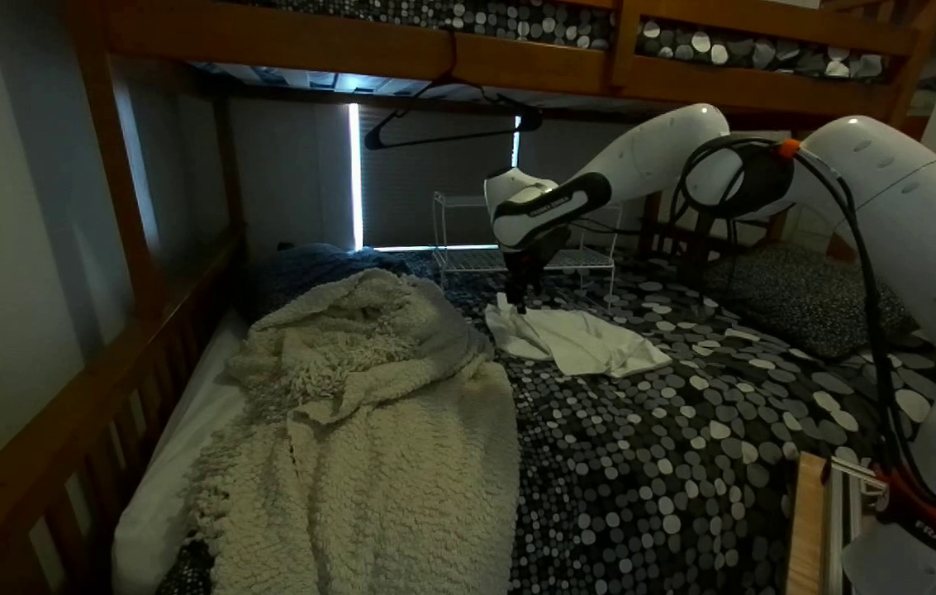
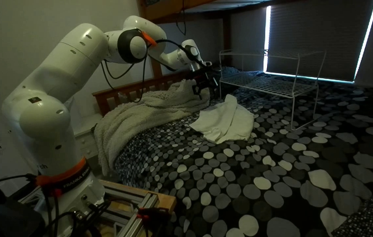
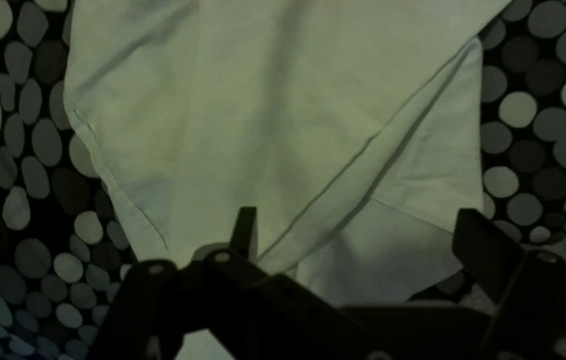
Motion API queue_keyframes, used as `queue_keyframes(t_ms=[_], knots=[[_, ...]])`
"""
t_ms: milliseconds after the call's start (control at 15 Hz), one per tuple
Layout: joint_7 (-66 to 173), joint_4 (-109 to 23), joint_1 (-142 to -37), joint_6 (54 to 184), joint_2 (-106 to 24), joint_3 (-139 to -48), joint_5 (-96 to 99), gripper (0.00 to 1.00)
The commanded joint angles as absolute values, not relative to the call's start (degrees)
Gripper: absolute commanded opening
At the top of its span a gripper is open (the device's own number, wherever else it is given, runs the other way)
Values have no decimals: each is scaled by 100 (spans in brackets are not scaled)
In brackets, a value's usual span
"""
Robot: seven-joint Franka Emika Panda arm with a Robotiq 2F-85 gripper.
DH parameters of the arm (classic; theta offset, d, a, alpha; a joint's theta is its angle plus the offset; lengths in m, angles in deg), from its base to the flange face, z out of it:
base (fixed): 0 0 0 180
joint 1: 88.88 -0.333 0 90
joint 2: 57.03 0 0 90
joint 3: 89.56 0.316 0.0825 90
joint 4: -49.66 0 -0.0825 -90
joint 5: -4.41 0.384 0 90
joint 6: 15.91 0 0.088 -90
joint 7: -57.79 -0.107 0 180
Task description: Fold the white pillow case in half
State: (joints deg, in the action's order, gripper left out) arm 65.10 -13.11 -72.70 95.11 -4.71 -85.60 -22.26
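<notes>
Can see the white pillow case [image 2: 237,126] lying on the pebble-patterned bedcover [image 2: 232,171]. Looks wrinkly, with one part folded at a slant over another. Above one end of it, can see the jaws, spread wide apart. Can also see a bunched-up fluffy cream blanket [image 1: 410,463] and a white wire rack [image 2: 268,86] near it. Higher up, can spot a black coat hanger [image 1: 451,139] dangling from the wooden bunk bed [image 1: 534,66].
</notes>
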Motion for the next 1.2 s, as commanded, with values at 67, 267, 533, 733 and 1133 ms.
queue_keyframes(t_ms=[67, 267, 533, 733, 1133], knots=[[5237, -2943, -7883, 9773, -1337, -9552, -2006, 100], [4811, -3714, -8263, 9759, -1690, -9840, -2137, 100], [4371, -4779, -8629, 10205, -2157, -9861, -2164, 100], [4058, -5649, -8780, 10810, -2477, -9913, -2249, 100], [4145, -5892, -8790, 11099, -2455, -10002, -2113, 100]])
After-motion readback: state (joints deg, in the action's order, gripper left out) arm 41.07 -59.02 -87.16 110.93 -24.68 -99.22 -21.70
